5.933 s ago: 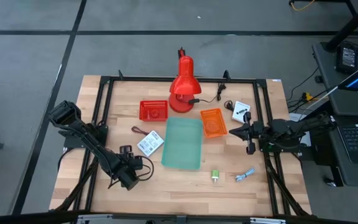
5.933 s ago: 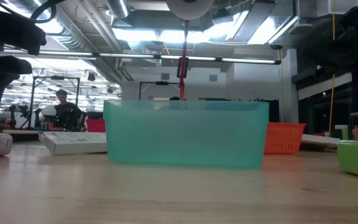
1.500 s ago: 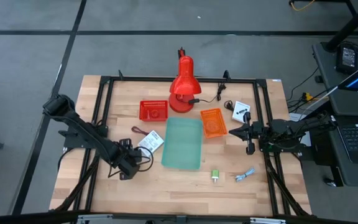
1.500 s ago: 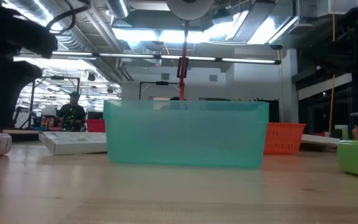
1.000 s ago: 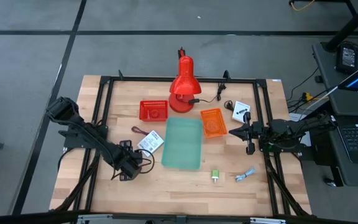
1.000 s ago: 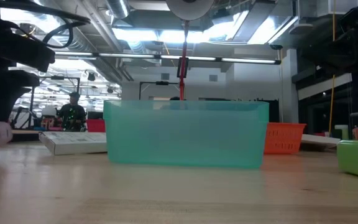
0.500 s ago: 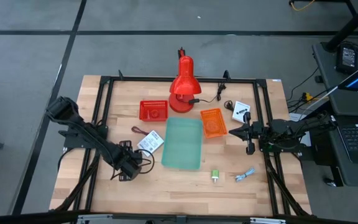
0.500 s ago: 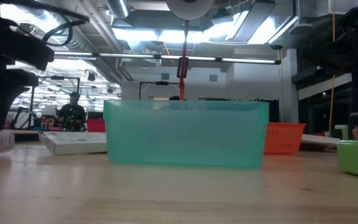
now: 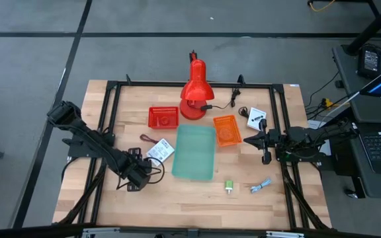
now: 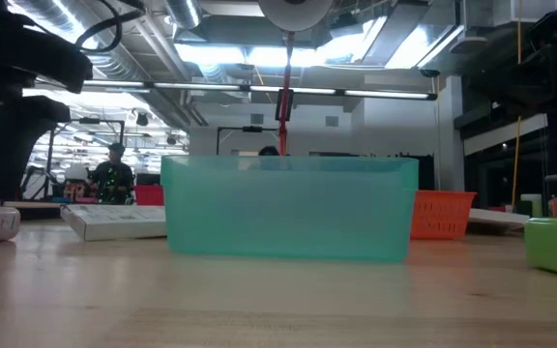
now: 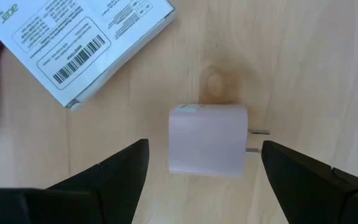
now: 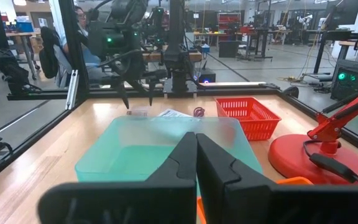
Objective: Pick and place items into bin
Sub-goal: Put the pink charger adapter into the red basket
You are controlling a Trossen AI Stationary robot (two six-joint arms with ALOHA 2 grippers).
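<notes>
Your left gripper point(image 11: 204, 180) hovers over the pink cube point(image 11: 208, 139), fingers point(image 11: 120, 174) spread wide on either side, touching nothing. The cube lies on the surface point(image 11: 303, 68), prongs pointing sideways, beside a white printed card point(image 11: 79, 40). Right gripper point(image 12: 196, 163) fingers are together, empty.

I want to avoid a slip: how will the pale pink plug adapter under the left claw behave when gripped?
The pink plug adapter looks rigid and boxy, so the open left claw should squeeze flat sides. Its smooth, rounded shell may slip. Lying flat, it probably will not roll.
</notes>
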